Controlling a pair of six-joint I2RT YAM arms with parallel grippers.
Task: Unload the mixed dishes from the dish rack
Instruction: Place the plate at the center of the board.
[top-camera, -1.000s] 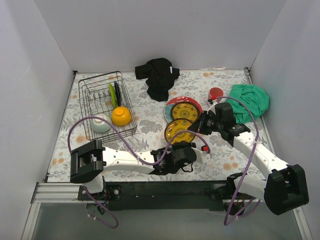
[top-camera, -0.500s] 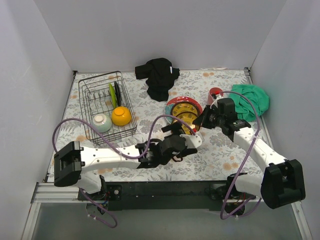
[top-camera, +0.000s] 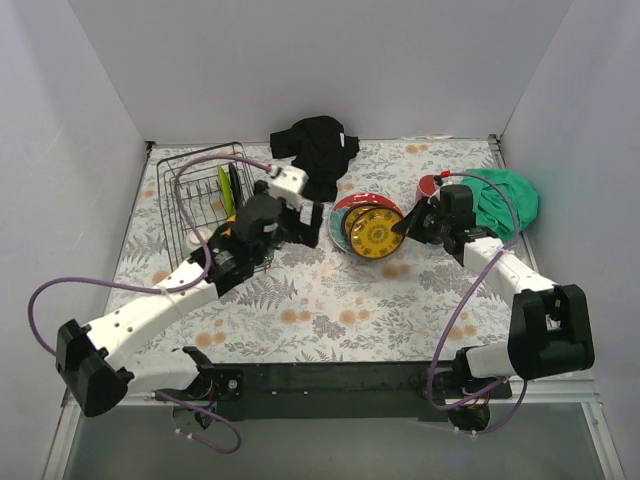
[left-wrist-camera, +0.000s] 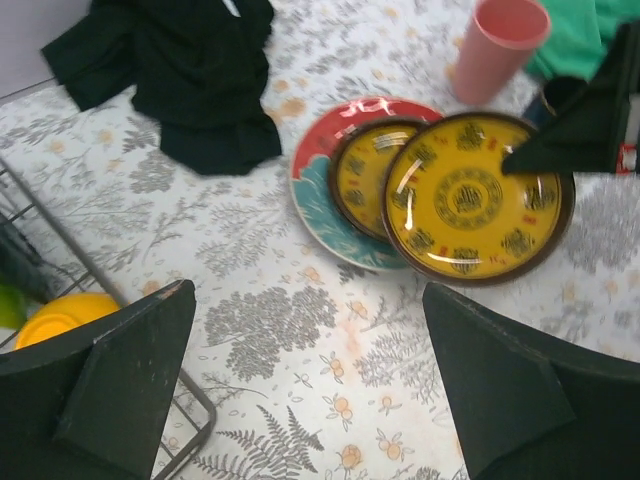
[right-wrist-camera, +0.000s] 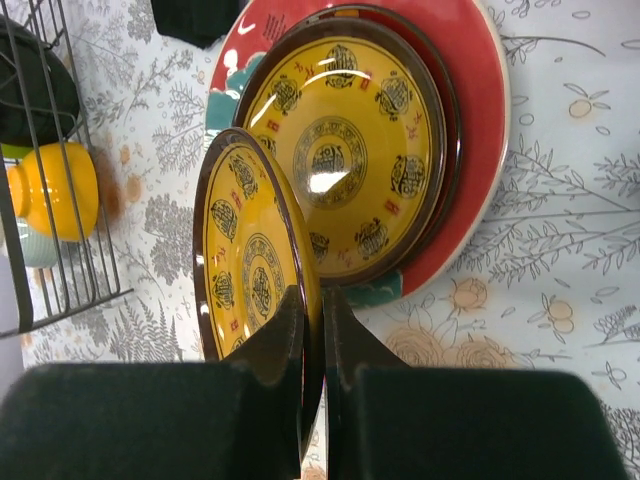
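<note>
My right gripper is shut on the rim of a yellow patterned plate and holds it tilted at the near edge of the plate stack. In that stack a second yellow plate lies on the red-rimmed plate. The held plate also shows from above with the right gripper. My left gripper hangs open and empty beside the dish rack; only table shows between its fingers. The rack holds an orange bowl, a green plate and a black plate.
A pink-red cup stands behind the stack, next to a green cloth. A black cloth lies at the back middle. White walls close in the flowered table on three sides.
The left gripper opened off the yellow plate and its arm swung back and left to the rack. The right gripper carried the plate away from me onto the edge of the stack.
</note>
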